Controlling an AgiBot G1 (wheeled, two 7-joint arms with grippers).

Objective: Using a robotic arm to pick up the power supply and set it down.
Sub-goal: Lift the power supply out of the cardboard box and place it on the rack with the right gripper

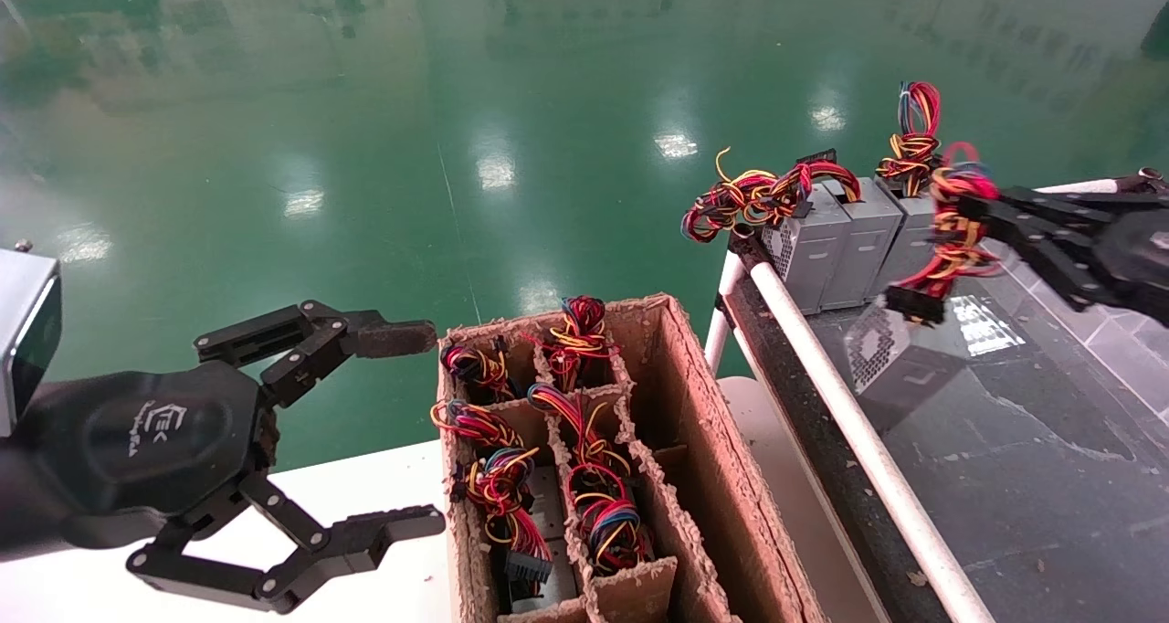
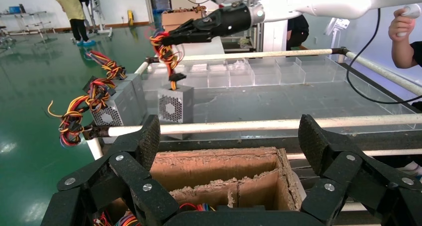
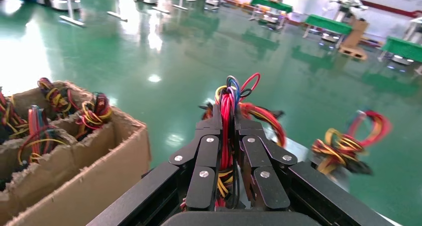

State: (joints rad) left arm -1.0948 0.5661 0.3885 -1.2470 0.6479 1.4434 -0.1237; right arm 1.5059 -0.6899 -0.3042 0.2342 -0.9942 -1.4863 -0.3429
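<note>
Right arm (image 1: 968, 205): reaches over the dark table (image 1: 1005, 477), jaws clamped on the wire bundle (image 1: 954, 230) of a power supply (image 1: 890, 358).
Power supply: hangs by its wires low over the table, vent face towards the box side; from the left wrist view I cannot tell whether its base touches the surface yet.
Neighbours: a row of other supplies (image 1: 845, 244) stands at the table's far corner, just beside the carried one, their wires spilling over the white rail (image 1: 858, 440).
Left arm (image 1: 365, 431): idle by the cardboard box (image 1: 694, 440), jaws apart and empty.
Box: dividers hold more wired units; one column of cells near the rail looks empty.
Stage: my guess is the set-down is in hand.
Risk, grip: the hold is on wires alone, so the box can swing or slip down through the jaws.
Risk, landing: a tilted unit could land on an edge and topple.
Risk, crowding: a swing could knock the row or snag its loose wires.
Risk, release: wires may cling to the jaws and drag the unit over.
</note>
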